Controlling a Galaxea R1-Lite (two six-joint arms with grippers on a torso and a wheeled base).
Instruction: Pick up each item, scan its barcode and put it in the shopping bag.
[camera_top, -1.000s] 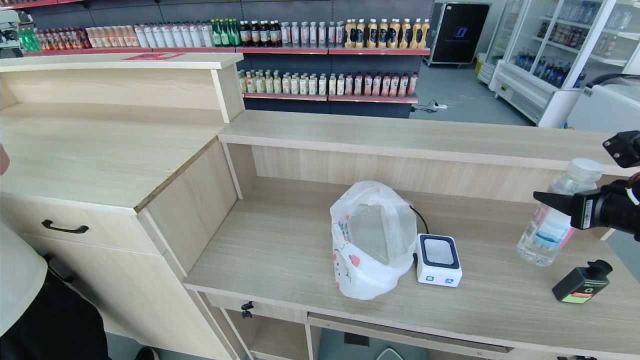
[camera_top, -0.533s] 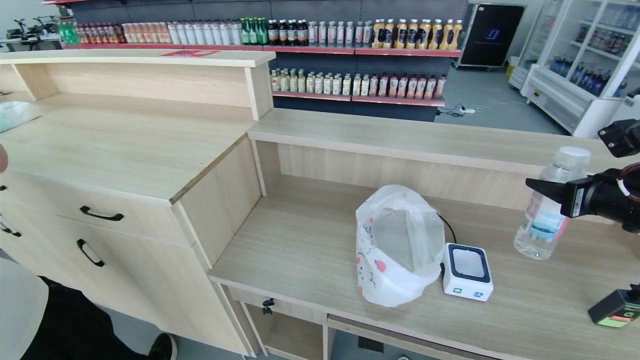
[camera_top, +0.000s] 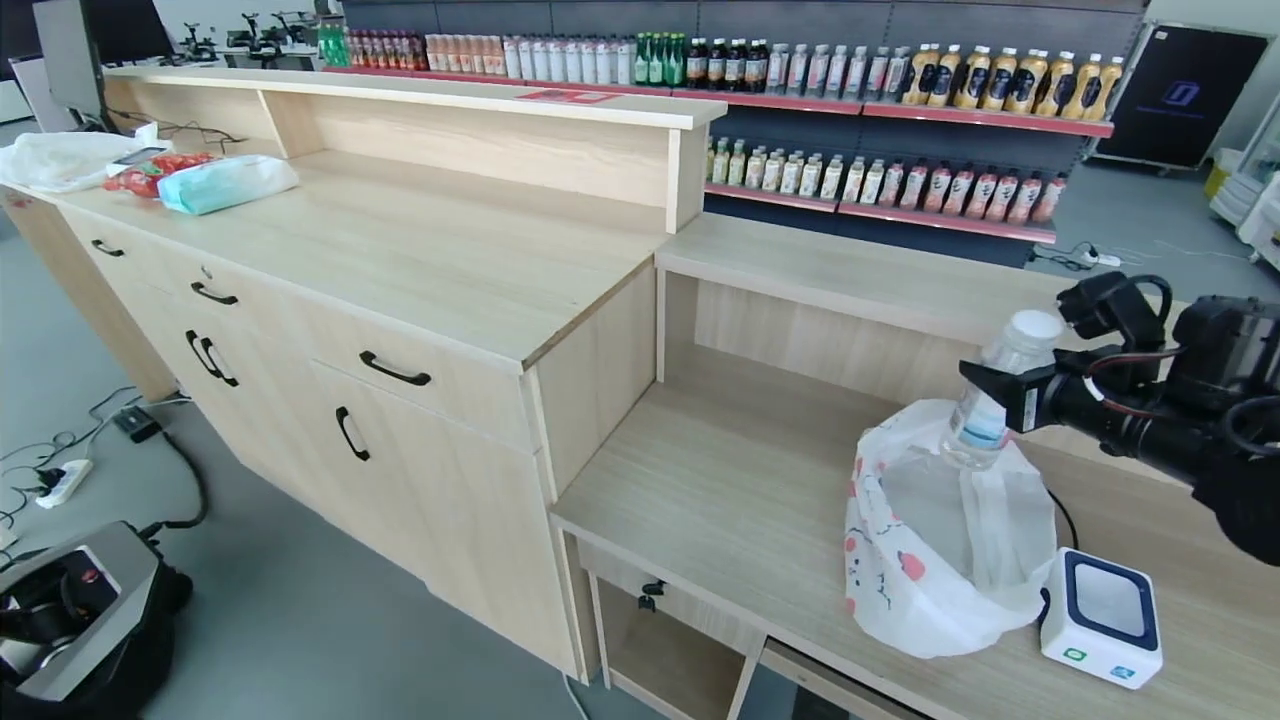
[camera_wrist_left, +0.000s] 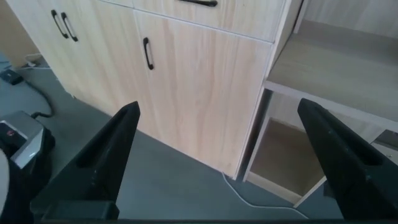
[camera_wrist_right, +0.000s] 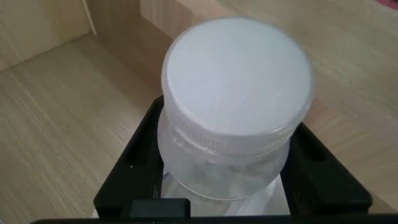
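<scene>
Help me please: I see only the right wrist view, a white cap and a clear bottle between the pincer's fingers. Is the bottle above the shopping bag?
Observer: Yes. In the head view the bottle stands upright in the right pincer, with its lower part at the open mouth of the shopping bag.
Operator: Where is the scanner?
Observer: The scanner sits on the counter, close beside the bag on the robot's right of it.
Operator: And the left pincer?
Observer: The left pincer is open and holds nothing. It is over the floor in front of the cupboard doors.
</scene>
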